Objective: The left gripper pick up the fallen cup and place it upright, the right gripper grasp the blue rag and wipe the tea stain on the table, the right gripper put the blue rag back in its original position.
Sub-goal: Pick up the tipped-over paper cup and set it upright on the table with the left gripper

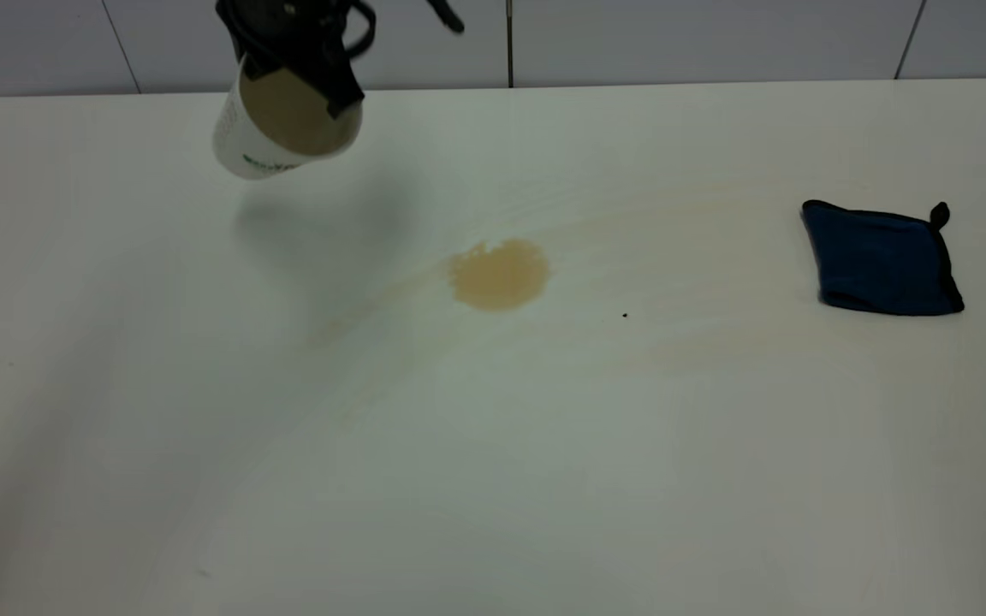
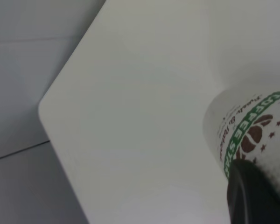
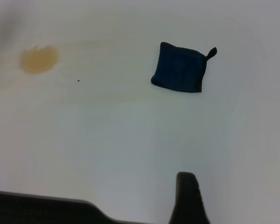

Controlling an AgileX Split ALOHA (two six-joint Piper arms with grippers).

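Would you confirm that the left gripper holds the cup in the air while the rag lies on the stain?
Not quite: the exterior view shows the rag lying apart from the stain. The left gripper does hold the cup in the air.

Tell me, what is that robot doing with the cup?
The left gripper is holding the cup tilted in the air above the table, not yet stood upright. The tea stain is unwiped in the middle. The blue rag lies untouched at the right, and the right gripper hangs above the table, away from it.
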